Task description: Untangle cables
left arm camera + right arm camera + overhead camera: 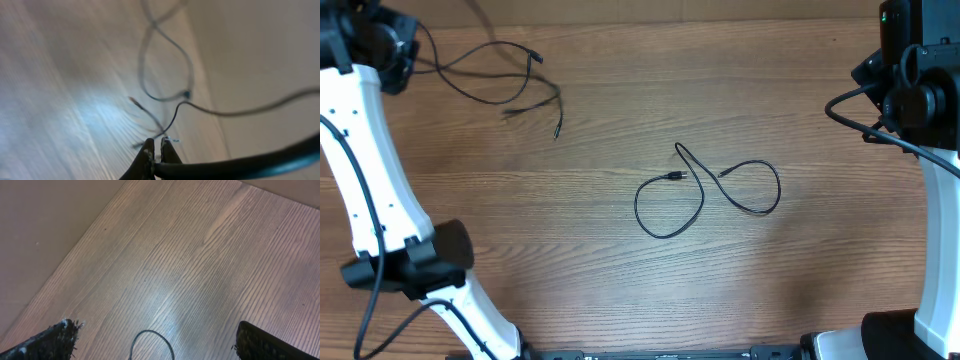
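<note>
Closest to the lens are the tips of my left gripper, clenched tight at the bottom of the left wrist view. A thin black strand runs straight into them, so I am pinching one of the loose strands. The held strand, looking thicker near the lens, sweeps from them across the corner.

Largest of all is the wood-grain worktop, which fills the overhead view. My left arm, white with black joints, rises along its left edge toward the far left corner. My right arm stands along the right edge, with its black wrist housing up in the far right corner.

My right gripper is released, its two black fingers spread wide at the lower corners of the right wrist view and touching nothing. A small arc of thin black cord shows on the wood low between them.

The cables lie in two groups, well apart. Near the middle of the worktop one looped cable lies flat in a loose figure-eight, a rounder loop on the left and a narrower one on the right. Its two plug ends sit near each other, close to the crossing. The loose strands spread over the far left part of the worktop, trailing from my left wrist end and crossing one another. Their small plug ends point different ways. In the left wrist view they are too blurred to count.
</note>
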You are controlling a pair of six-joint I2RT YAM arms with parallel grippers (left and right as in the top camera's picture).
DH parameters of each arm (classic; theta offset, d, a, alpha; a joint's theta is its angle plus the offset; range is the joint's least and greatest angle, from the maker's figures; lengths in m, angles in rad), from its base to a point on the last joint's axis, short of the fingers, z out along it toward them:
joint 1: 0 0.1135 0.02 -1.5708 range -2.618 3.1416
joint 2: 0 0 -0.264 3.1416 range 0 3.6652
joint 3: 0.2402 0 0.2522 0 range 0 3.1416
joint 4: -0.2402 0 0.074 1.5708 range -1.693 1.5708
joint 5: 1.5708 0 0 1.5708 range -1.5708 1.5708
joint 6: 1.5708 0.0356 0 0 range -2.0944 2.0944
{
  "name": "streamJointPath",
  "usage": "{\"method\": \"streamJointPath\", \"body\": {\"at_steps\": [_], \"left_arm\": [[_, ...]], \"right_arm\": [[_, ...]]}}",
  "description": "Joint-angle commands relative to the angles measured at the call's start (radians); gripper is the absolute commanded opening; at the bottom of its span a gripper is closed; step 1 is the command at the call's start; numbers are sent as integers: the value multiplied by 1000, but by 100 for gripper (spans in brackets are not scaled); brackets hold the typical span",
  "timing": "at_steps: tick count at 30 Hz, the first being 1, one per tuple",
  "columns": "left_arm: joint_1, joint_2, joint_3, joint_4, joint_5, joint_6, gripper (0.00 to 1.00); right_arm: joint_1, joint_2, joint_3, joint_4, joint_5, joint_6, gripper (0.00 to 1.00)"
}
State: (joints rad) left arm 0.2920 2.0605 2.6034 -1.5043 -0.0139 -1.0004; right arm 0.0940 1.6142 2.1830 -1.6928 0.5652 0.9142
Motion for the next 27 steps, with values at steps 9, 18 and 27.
{"method": "streamJointPath", "body": {"at_steps": [9,18,27], "left_arm": [[256,229,-2,-101,-175,-16,4],[338,332,-2,-39,-484,79,9],[351,401,-3,163,-139,476,90]], "right_arm": [[0,-2,-5,4,16,-4,100],[0,-2,-5,4,17,-4,100],[0,-2,-5,4,16,-4,100]]}}
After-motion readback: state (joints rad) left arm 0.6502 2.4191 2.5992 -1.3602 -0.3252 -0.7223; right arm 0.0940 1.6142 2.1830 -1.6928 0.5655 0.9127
